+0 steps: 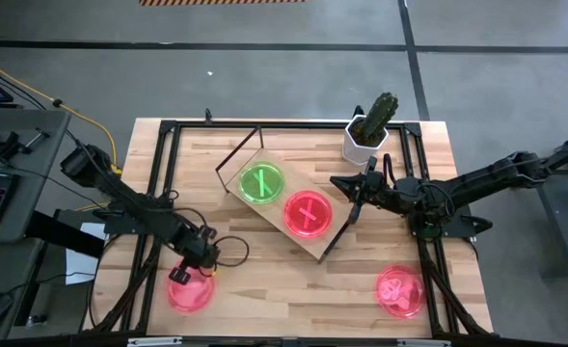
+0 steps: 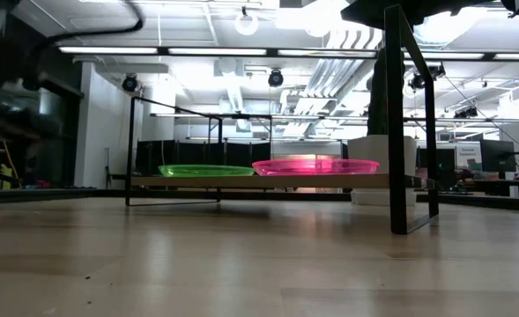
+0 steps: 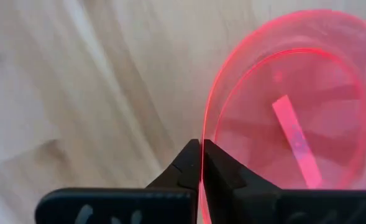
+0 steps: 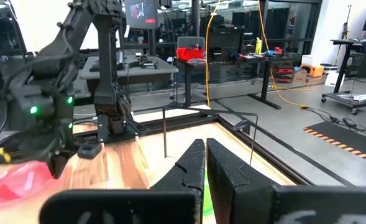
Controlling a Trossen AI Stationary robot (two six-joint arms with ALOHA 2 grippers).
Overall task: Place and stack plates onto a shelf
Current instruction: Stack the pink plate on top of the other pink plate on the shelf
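A pink-red plate (image 1: 189,291) lies near the table's near left corner, and my left gripper (image 1: 182,273) is shut on its rim. The shelf (image 1: 264,218) stands mid-table at a slant. It carries a green plate (image 1: 262,183) and a pink-red plate (image 1: 308,214) side by side, which the low view also shows as the green plate (image 2: 206,170) and the pink-red plate (image 2: 316,165). Pink-red plates (image 1: 399,291) sit stacked near the right near corner. My right gripper (image 1: 344,183) hovers shut by the shelf's right end, holding nothing. My left gripper (image 3: 201,158) pinches the pink-red plate's rim (image 3: 202,134) between its two fingers (image 3: 187,167). The rim's thin edge runs up between them. The fingers come from above, slanting down onto the plate's far edge. In the right wrist view the plate (image 4: 16,180) shows at the lower left, by my left gripper.
A white pot with a cactus (image 1: 368,135) stands at the far right, just behind my right gripper. The dark frame rails (image 1: 158,193) run along the table's sides. Bare tabletop (image 1: 293,299) lies between the two near plates.
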